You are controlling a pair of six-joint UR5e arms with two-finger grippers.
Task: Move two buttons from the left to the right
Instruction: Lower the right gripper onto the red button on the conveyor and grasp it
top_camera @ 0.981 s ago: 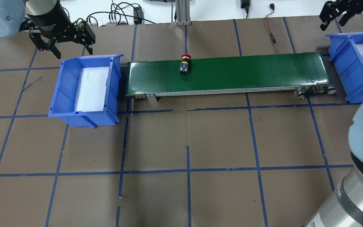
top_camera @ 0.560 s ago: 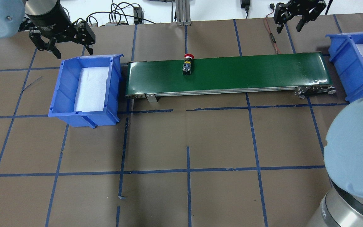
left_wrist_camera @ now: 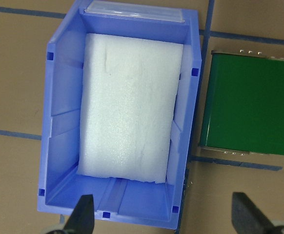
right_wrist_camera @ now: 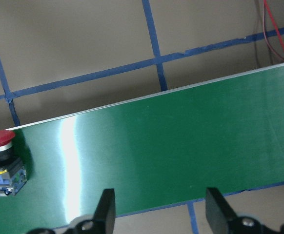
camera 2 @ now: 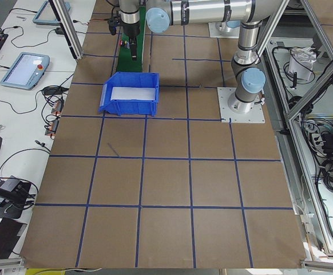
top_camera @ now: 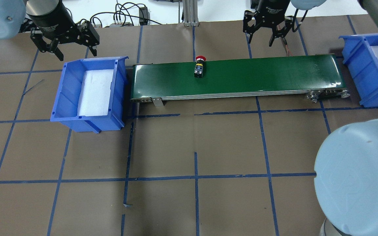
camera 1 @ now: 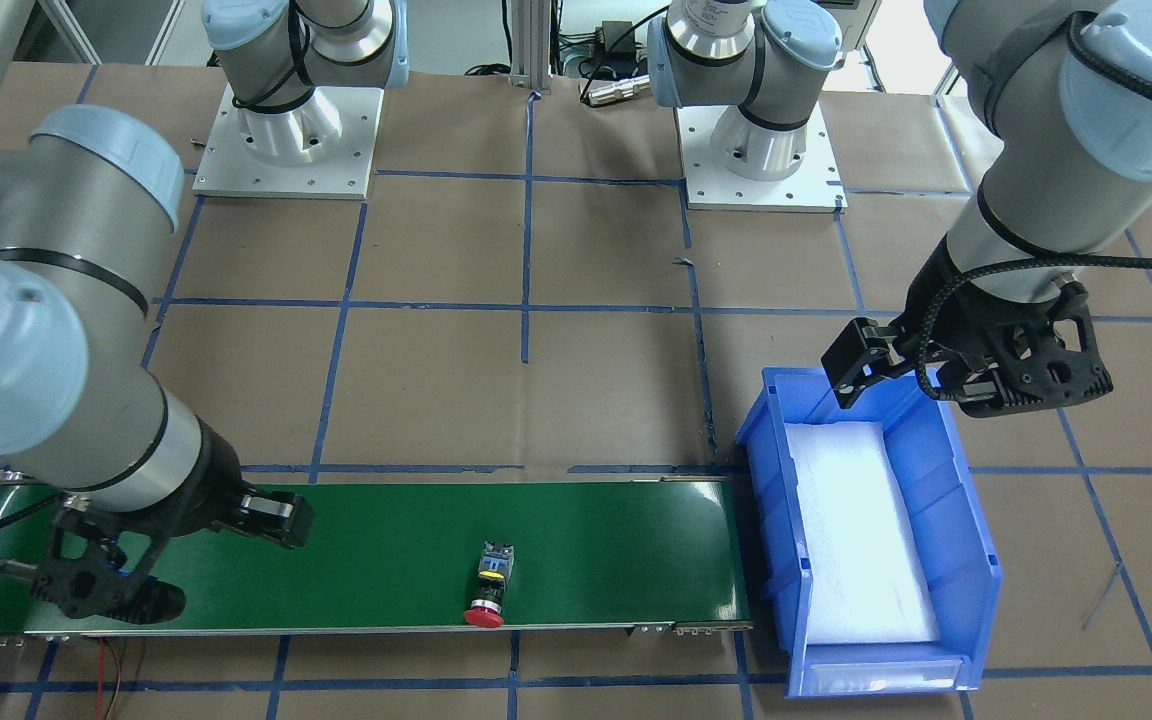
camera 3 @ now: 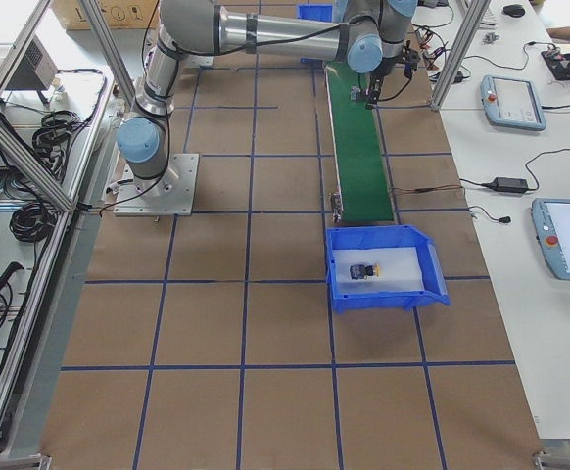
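Overhead: the right gripper [top_camera: 263, 36], jaws wide and empty, hangs over the conveyor belt [top_camera: 274, 73]. The red-capped button [top_camera: 199, 68] lies on the belt, off toward the gripper's left.

Left wrist: the left gripper [left_wrist_camera: 162, 214], spread and empty, hovers above the foam-lined left bin [left_wrist_camera: 59, 122].

Right end: the yellow-capped button [camera 3: 365, 269] lies in the right bin [camera 3: 432, 279].

One looks delivered; one remains.

Red-capped push-button with black-grey blocky body [top_camera: 199, 68] lies on its side on the green conveyor belt [top_camera: 274, 73], cap at the far edge; yellow-capped push-button [camera 3: 363, 269] lies on white foam [camera 3: 407, 279] inside the right-end blue bin [camera 3: 388, 302].
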